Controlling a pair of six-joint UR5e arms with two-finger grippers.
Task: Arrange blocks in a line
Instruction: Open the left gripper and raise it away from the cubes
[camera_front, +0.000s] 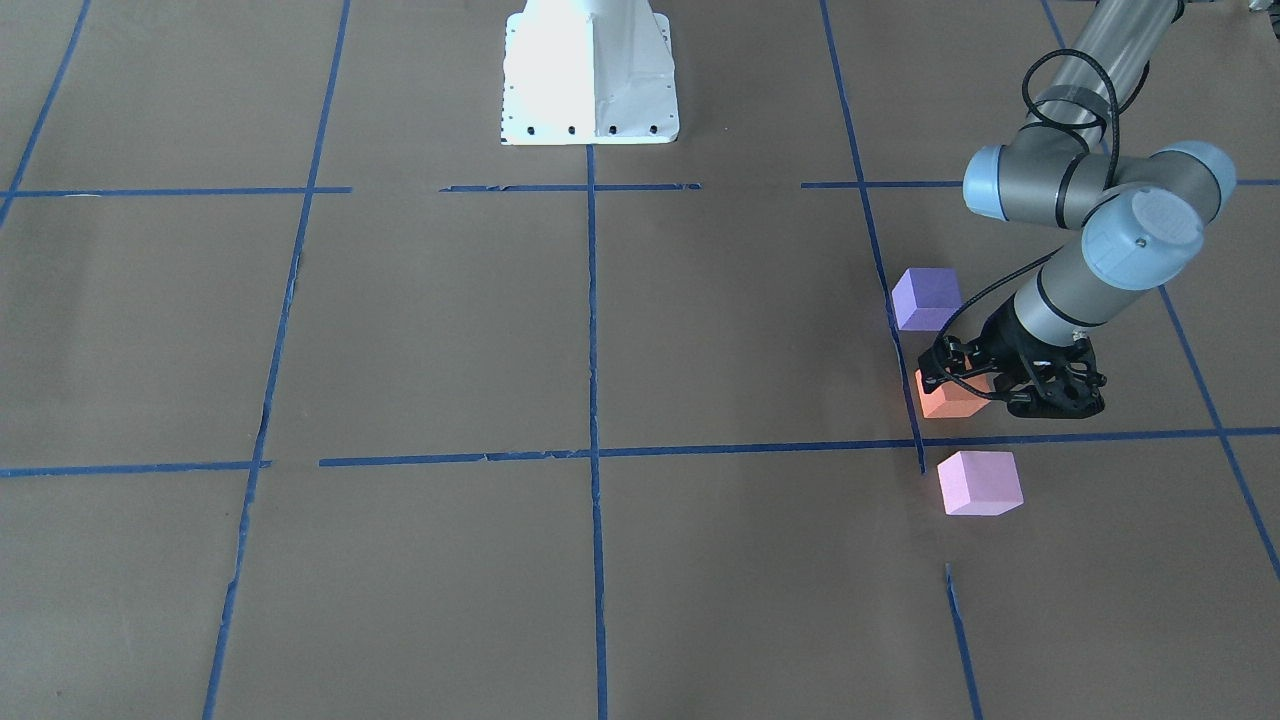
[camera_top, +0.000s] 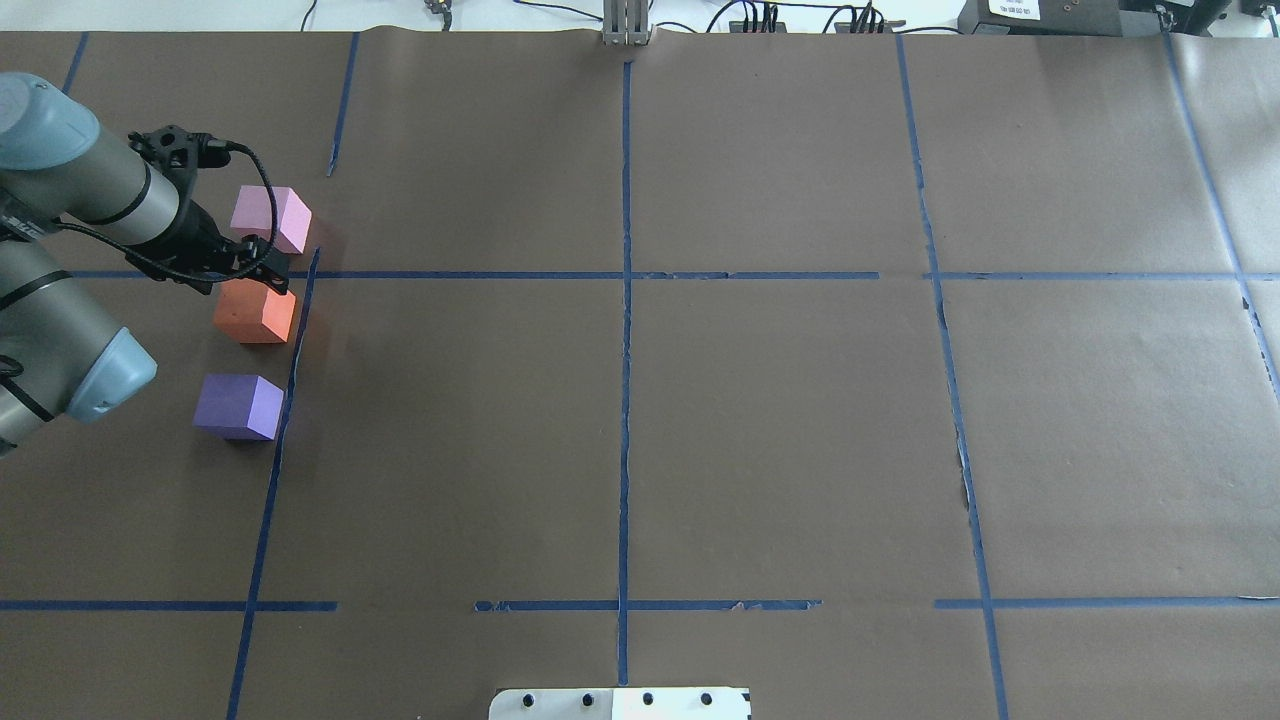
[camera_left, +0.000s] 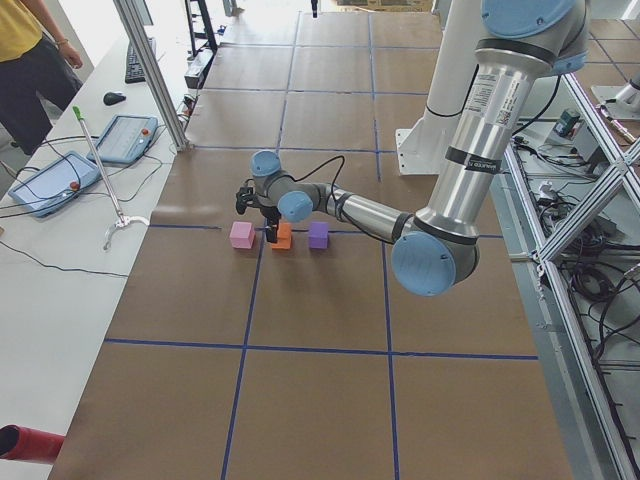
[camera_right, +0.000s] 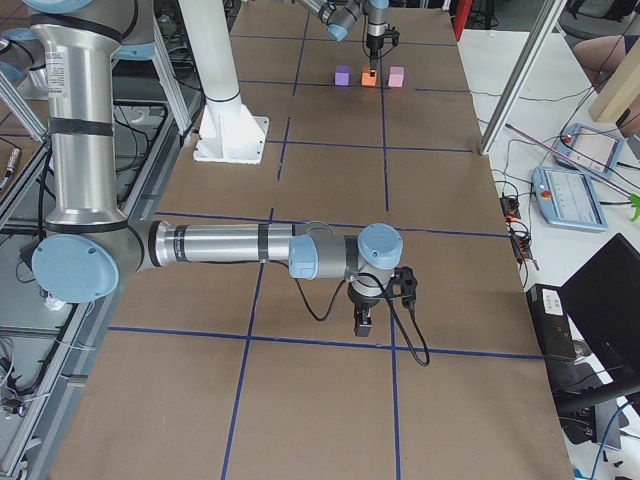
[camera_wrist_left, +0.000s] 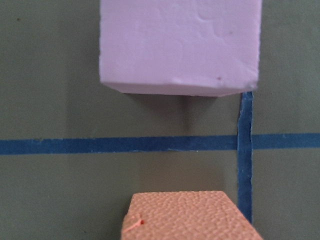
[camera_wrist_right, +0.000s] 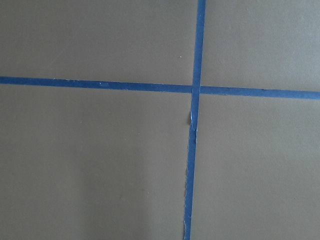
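The three blocks stand in a short row by a blue tape line on the robot's left. The pale pink block (camera_front: 980, 482) is farthest from the base, the orange block (camera_front: 950, 402) is in the middle, and the violet-purple block (camera_front: 927, 298) is nearest. My left gripper (camera_front: 965, 385) points down with its fingers just above the orange block (camera_top: 255, 315), which rests on the table. The left wrist view shows the orange block's top (camera_wrist_left: 190, 217) close below and the pink block (camera_wrist_left: 180, 45) ahead. My right gripper (camera_right: 362, 322) hangs low over bare table far from the blocks; I cannot tell whether it is open or shut.
The table is covered in brown paper (camera_top: 780, 420) with a grid of blue tape lines (camera_top: 625, 400). The white robot base (camera_front: 590, 75) stands at the middle of the robot's side. Operator tablets (camera_left: 50, 180) lie on a side bench.
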